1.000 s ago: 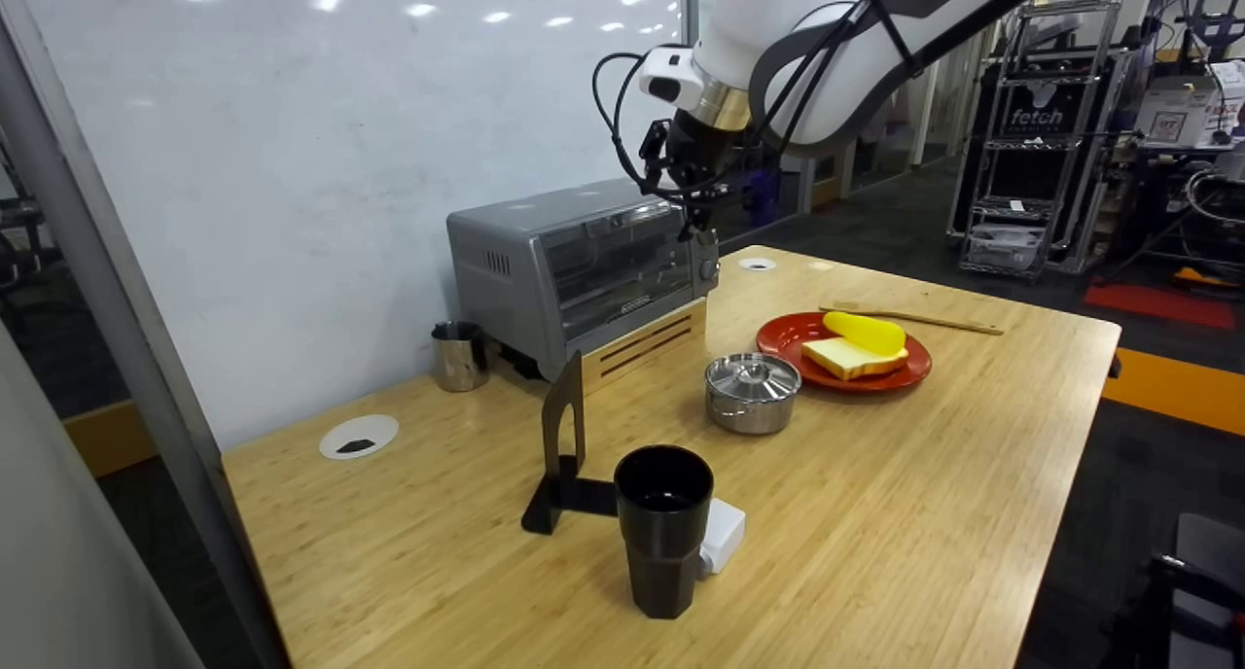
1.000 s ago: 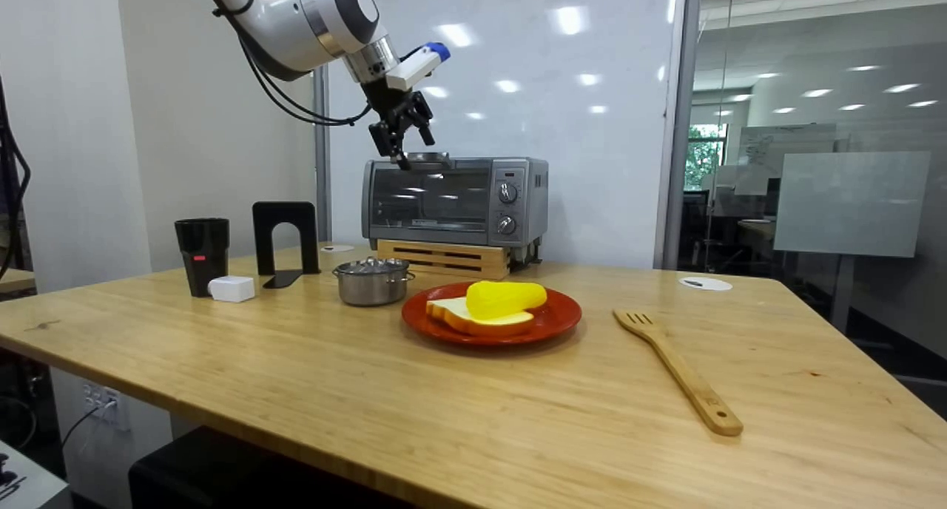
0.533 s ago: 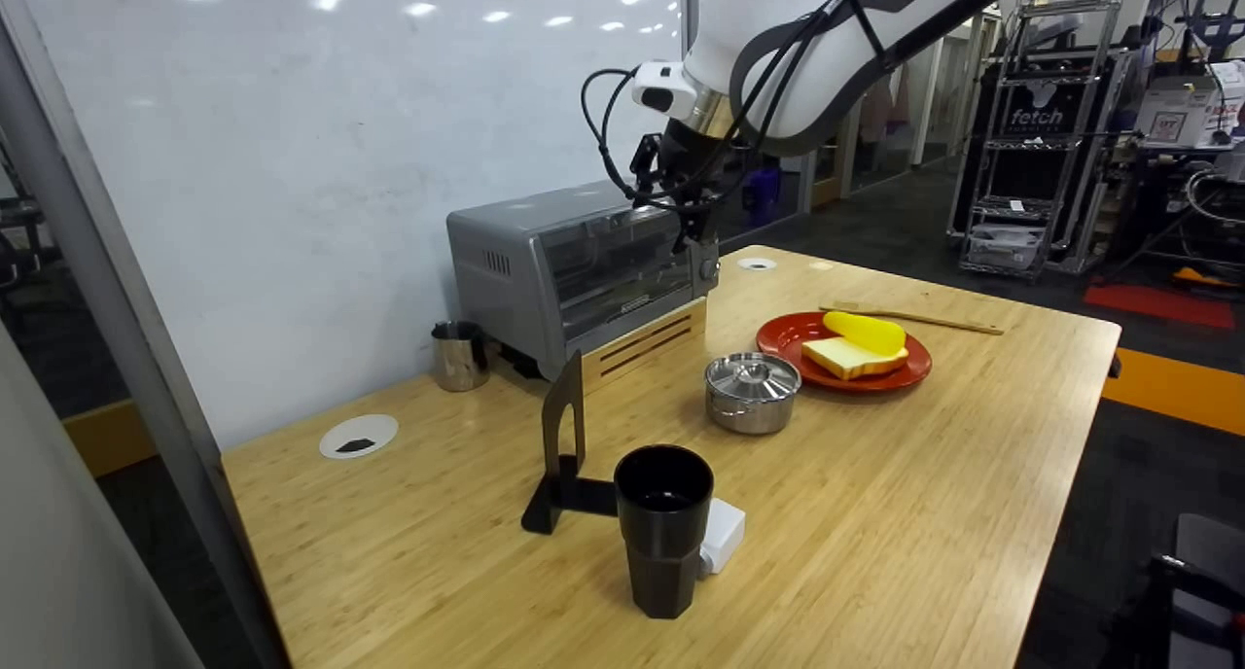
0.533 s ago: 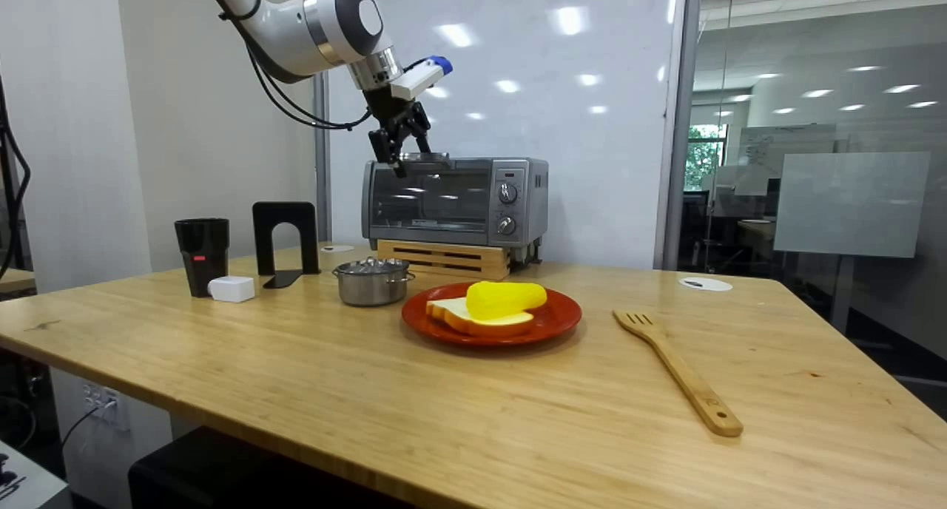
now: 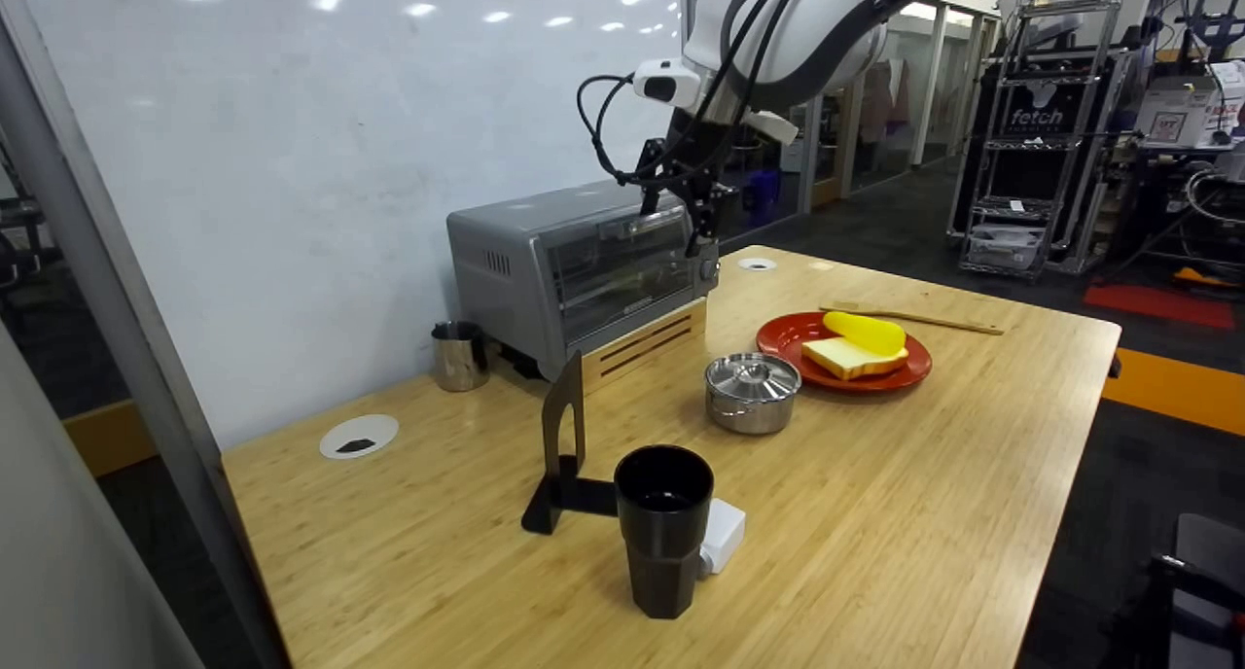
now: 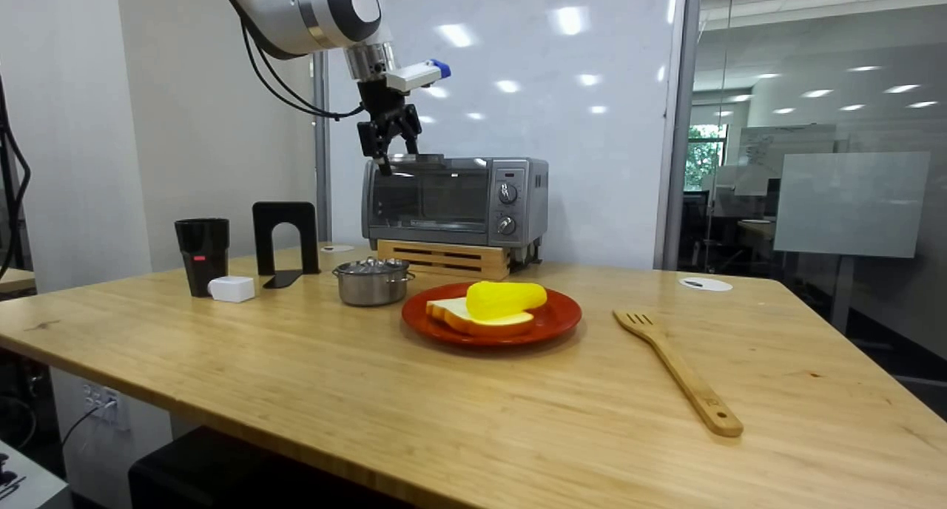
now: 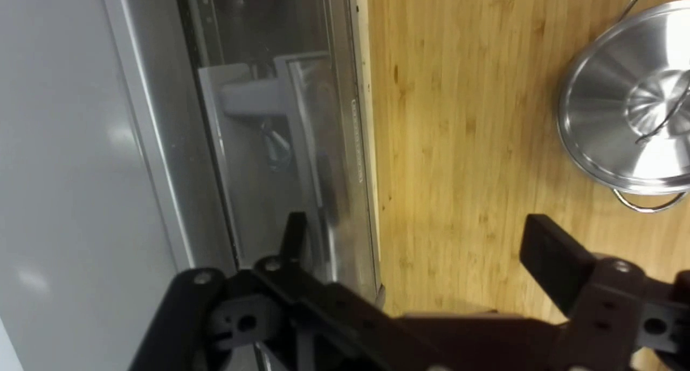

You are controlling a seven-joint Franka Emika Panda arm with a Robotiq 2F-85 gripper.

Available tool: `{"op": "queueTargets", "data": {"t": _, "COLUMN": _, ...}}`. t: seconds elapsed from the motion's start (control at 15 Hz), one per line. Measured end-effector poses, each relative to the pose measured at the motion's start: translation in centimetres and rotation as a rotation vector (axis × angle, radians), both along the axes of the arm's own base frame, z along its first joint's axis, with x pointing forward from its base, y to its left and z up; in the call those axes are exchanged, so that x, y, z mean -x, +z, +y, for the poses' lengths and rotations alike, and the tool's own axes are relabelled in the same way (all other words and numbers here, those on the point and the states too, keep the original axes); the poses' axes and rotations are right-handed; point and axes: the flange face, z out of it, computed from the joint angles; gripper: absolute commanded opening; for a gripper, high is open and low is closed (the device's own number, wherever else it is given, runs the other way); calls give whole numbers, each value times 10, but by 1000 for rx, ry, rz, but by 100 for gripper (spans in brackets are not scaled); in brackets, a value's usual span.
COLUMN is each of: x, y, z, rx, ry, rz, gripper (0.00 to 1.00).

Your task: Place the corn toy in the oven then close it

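The gripper (image 7: 418, 233) hangs at the upper front of the oven (image 6: 466, 202). Its two fingers are spread widely from each other, and it has hold of nothing. In the wrist view, a finger (image 7: 295, 236) appears over the glass door (image 7: 345, 209) and the opposite one over the wooden table (image 7: 447, 144). In an exterior view the handle (image 6: 425, 161) is very near to the fingers — but whether any of them touches it, I cannot tell. The door looks nearly upright; if there is a small gap at its upper edge, the pictures do not let me say.

The corn toy (image 6: 507, 299) lies on the red plate (image 6: 560, 317), on top of a bread slice (image 6: 455, 317) which it partly covers, and it is well apart from the gripper. In both exterior views this plate is between the lidded steel pot (image 5: 752, 402) and a wooden fork (image 6: 679, 368). Toward another part of the table stands a black cup (image 5: 663, 543), with a white block (image 6: 233, 288) just beside it — and near these a black stand (image 6: 285, 211). A steel jug (image 5: 459, 356) stands close to the oven's side.
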Motion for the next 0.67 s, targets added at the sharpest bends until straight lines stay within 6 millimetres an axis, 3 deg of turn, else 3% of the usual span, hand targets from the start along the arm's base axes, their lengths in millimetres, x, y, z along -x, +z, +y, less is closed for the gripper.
{"op": "queueTargets", "data": {"t": 0.67, "x": 12, "y": 19, "z": -2, "rx": -29, "ry": -21, "rz": 61, "gripper": 100}}
